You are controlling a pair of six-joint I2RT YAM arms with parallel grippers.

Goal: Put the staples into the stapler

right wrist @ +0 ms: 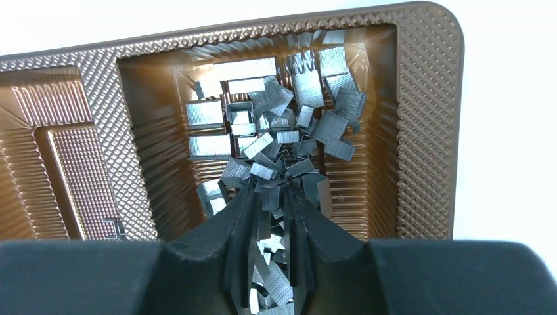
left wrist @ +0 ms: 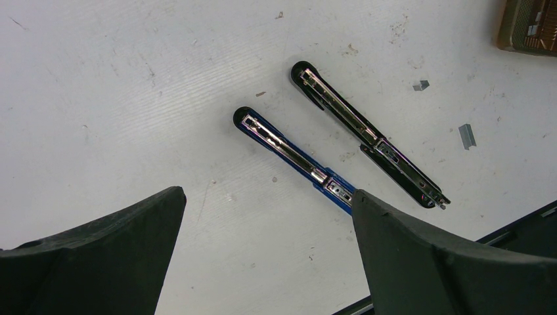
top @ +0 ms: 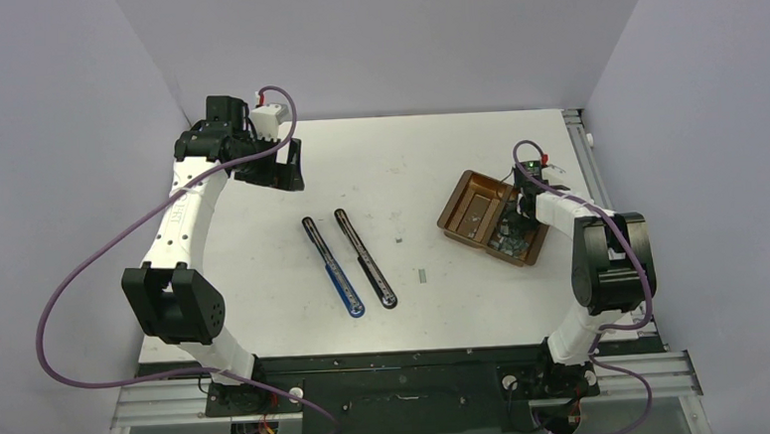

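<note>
We are picking: right claw (right wrist: 272, 195) narrow among the staples (right wrist: 289, 125) in the tray (right wrist: 420, 98), grip we cannot tell; left claw (left wrist: 266, 195) wide; next, lift one strip clear.

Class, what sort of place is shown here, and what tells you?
Probably a robot lab test cell: two arms bolted at a white table, plain walls around it, and opened staplers plus a tray of staples as props.

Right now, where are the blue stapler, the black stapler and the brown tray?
blue stapler (left wrist: 286, 149): left wrist view, metal channel.
black stapler (left wrist: 341, 107): left wrist view, metal channel.
brown tray (right wrist: 428, 131): right wrist view, right rim.
</note>
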